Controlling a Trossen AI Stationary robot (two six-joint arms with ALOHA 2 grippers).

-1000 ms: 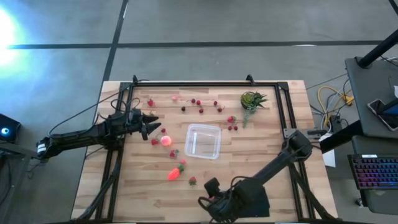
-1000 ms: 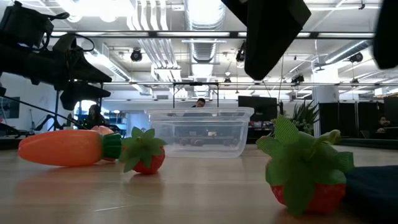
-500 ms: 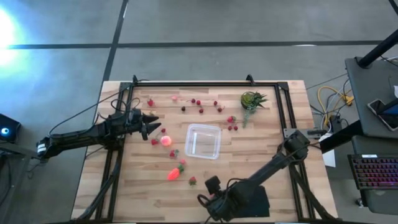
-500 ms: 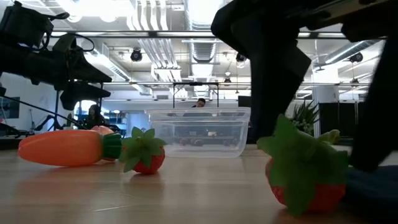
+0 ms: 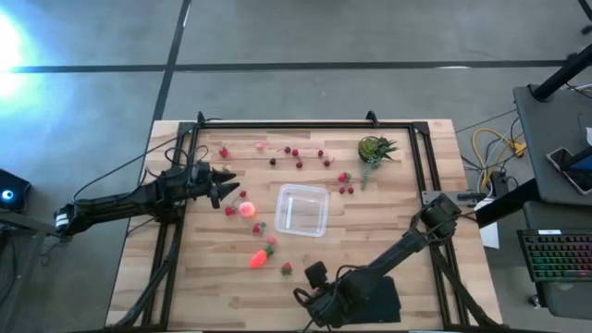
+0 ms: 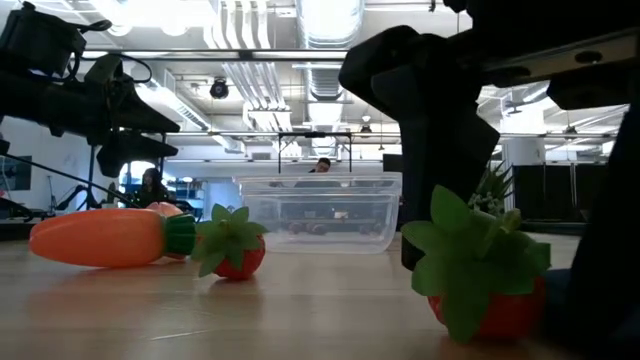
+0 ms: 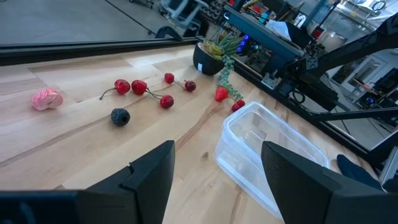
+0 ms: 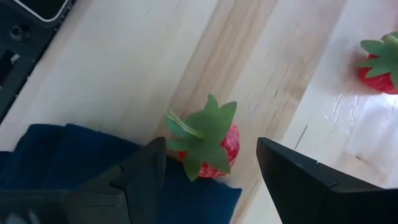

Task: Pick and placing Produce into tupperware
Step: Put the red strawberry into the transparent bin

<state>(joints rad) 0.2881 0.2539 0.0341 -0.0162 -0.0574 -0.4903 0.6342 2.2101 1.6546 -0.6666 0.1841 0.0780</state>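
While open, right gripper [image 8: 208, 171] straddles a strawberry [image 8: 208, 144], apparently untouched.

Right end effector [image 8: 205, 180] low, fingers apart; left end effector [image 7: 214, 180] higher, also open.

tupperware [image 5: 302, 210] mid-table, carrot [image 5: 260, 256] left-front, plant [image 5: 375, 150] behind right
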